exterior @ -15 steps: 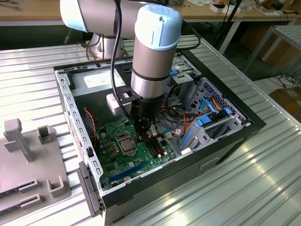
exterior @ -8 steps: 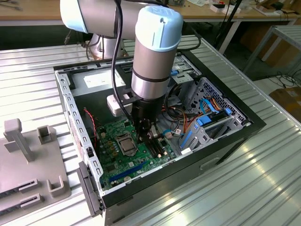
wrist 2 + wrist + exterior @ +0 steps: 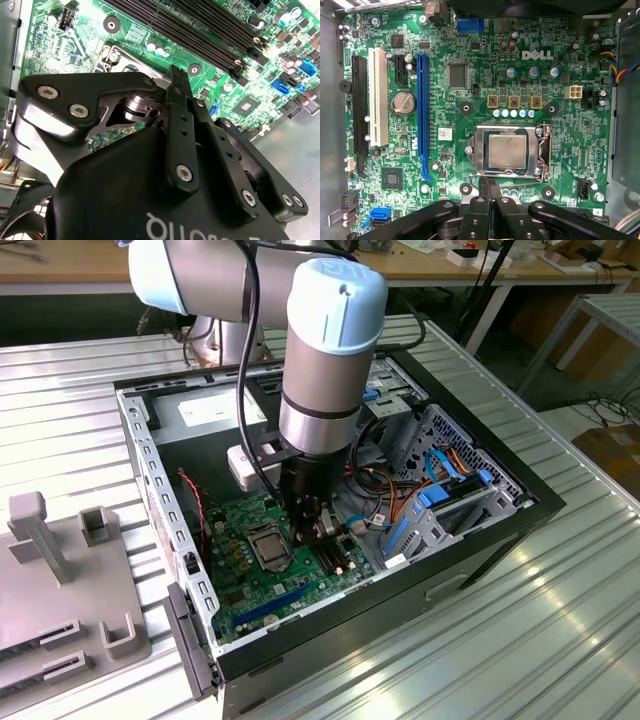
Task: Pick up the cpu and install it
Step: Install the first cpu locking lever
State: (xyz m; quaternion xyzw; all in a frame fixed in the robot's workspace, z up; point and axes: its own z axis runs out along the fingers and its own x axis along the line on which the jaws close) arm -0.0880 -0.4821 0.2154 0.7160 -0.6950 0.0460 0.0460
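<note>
We are looking at an open computer case (image 3: 480, 530) lying on a ribbed metal table (image 3: 560, 620), with the arm (image 3: 320, 370) reaching down into it. The tool (image 3: 318, 532) is hanging low over the green motherboard (image 3: 250, 580), just beside the socket on the exterior view's right. In the first wrist view, the cpu (image 3: 507, 151) is sitting flat inside the socket frame (image 3: 512, 150), its dull silver top facing up, and the thin lever wire (image 3: 500, 181) is lying along the frame's edge nearest the tool. The fingers (image 3: 489, 192) are pressed together with no gap between them, and nothing is showing in their grip; their tips are ending just short of the frame. In the second wrist view, the same closed tool (image 3: 178, 82) is pointing at the board near the long black memory slots (image 3: 200, 30). A blue slot (image 3: 422, 115) and a white slot (image 3: 378, 97) are standing well apart from the socket. A grey fixture (image 3: 70, 590) is resting on the table at the exterior view's left.
</note>
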